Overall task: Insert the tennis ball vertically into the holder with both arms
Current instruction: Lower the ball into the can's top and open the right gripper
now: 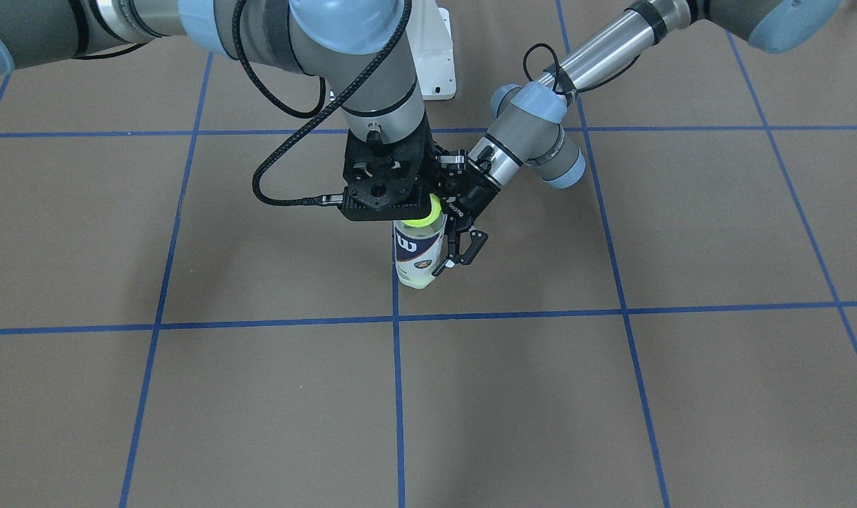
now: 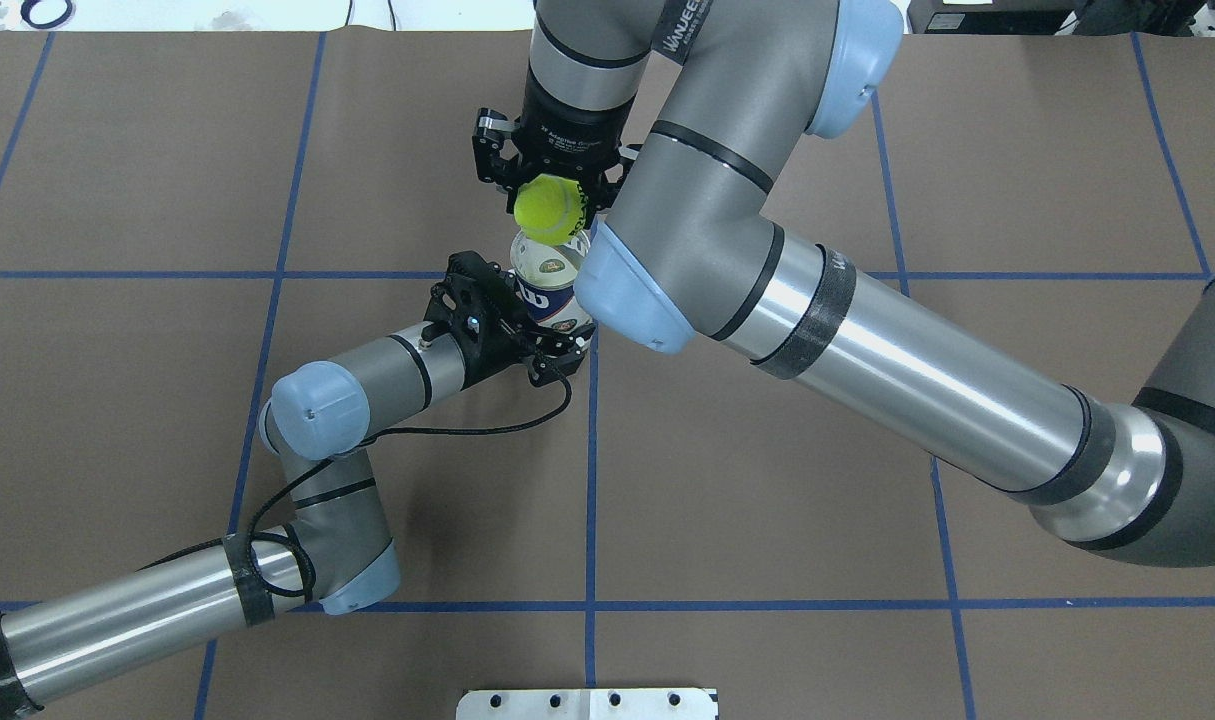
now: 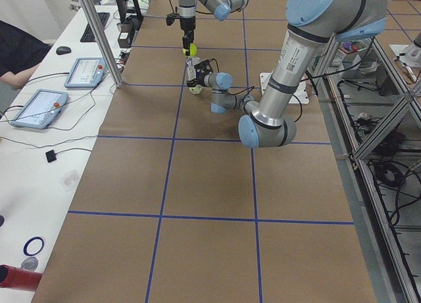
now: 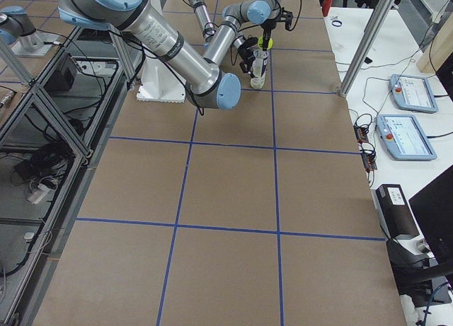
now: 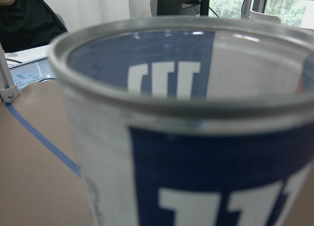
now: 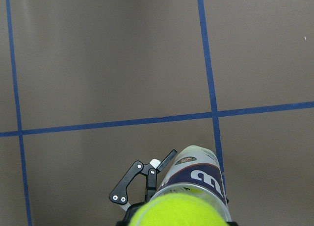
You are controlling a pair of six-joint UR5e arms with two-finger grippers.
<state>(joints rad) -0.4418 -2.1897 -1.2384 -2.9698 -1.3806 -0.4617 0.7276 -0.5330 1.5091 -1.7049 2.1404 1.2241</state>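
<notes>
The holder, a clear can with a navy label and white "W", stands roughly upright on the brown table. My left gripper, on the thinner arm, is open at its side; one finger shows beside it. The can's metal rim fills the left wrist view. My right gripper, on the thicker arm, points down and is shut on the yellow tennis ball, just above the can's open mouth. The ball also shows in the front view and the right wrist view. Something yellow-green shows through the can's bottom.
A white metal pedestal base stands behind the arms. Blue tape lines grid the table. Tablets and cables lie on the side bench beyond the table's edge.
</notes>
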